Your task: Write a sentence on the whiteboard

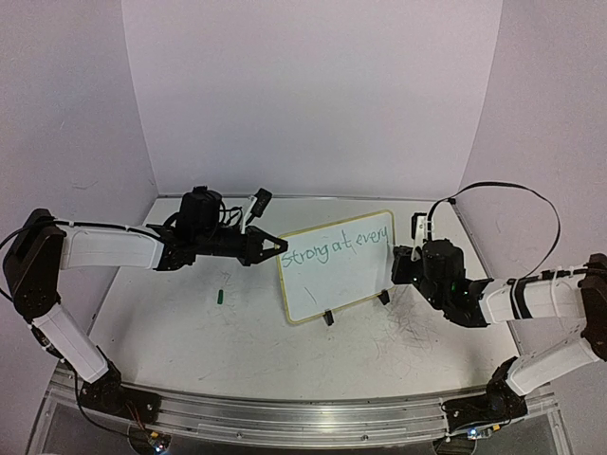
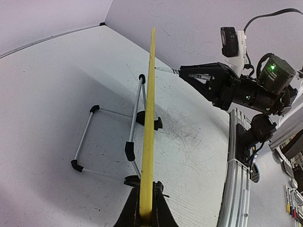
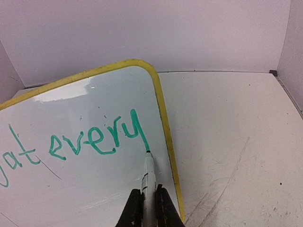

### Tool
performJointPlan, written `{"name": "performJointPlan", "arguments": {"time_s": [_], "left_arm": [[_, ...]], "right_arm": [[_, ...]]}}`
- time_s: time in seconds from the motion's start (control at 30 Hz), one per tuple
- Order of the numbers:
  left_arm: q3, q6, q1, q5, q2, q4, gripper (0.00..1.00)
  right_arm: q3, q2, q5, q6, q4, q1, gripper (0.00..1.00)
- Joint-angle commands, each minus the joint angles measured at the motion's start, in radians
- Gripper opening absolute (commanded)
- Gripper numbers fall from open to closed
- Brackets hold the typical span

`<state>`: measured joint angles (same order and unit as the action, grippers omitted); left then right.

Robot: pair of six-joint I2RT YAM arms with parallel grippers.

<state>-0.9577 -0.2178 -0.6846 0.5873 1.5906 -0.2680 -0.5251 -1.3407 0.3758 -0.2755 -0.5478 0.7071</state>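
The whiteboard [image 1: 337,265] stands tilted back on its two black clip feet [image 1: 328,318] at the centre of the table [image 1: 171,332], with a silver wire stand [image 2: 109,137] folded out behind it. The left gripper [image 1: 278,248] comes in from 9 o'clock and is clamped on the board's yellow left edge. The right gripper [image 3: 148,203] reaches in from 3 o'clock, closed around a white marker [image 3: 148,172] whose tip touches the board at the bottom of the tail of the "y", just beside the right frame. The sentence [image 1: 337,245] so far reads "strong at every" in green, one line rising toward 2 o'clock across the top of the board; the lower half is blank. A small green cap [image 1: 220,297] lies on the table at about 8 o'clock from the board, apart from it and below the left arm. A black cable [image 1: 503,190] loops above the right arm. The table is white and scuffed with fine dark scribbles, thickest at 5 o'clock of the board. Plain pale walls [image 1: 313,95] close it in on three sides, and an aluminium rail [image 1: 303,417] runs along 6 o'clock.
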Motion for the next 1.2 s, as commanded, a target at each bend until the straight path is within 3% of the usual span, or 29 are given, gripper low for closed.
{"name": "performJointPlan", "arguments": {"time_s": [0.0,0.37,0.57,0.7,0.9,1.17], "left_arm": [[-0.028,0.059,-0.004,-0.018,-0.046,-0.033,0.0],[-0.028,0.06,-0.006,-0.023,-0.045,-0.033,0.0],[-0.024,0.064,-0.004,-0.041,-0.047,-0.031,0.0],[-0.026,0.069,-0.004,-0.046,-0.05,-0.027,0.0],[-0.029,0.066,-0.005,-0.045,-0.05,-0.023,0.0],[-0.029,0.064,-0.006,-0.051,-0.044,-0.024,0.0]], "right_arm": [[0.008,0.004,-0.04,-0.022,0.03,-0.001,0.0],[-0.012,0.038,-0.1,0.005,0.004,0.033,0.0],[0.044,0.345,-0.08,0.008,0.055,0.048,0.0],[0.039,0.416,-0.078,0.032,0.199,0.048,0.0],[0.041,0.376,-0.287,0.129,0.191,0.053,0.0],[-0.012,0.248,-0.314,0.197,0.118,0.135,0.0]]}}
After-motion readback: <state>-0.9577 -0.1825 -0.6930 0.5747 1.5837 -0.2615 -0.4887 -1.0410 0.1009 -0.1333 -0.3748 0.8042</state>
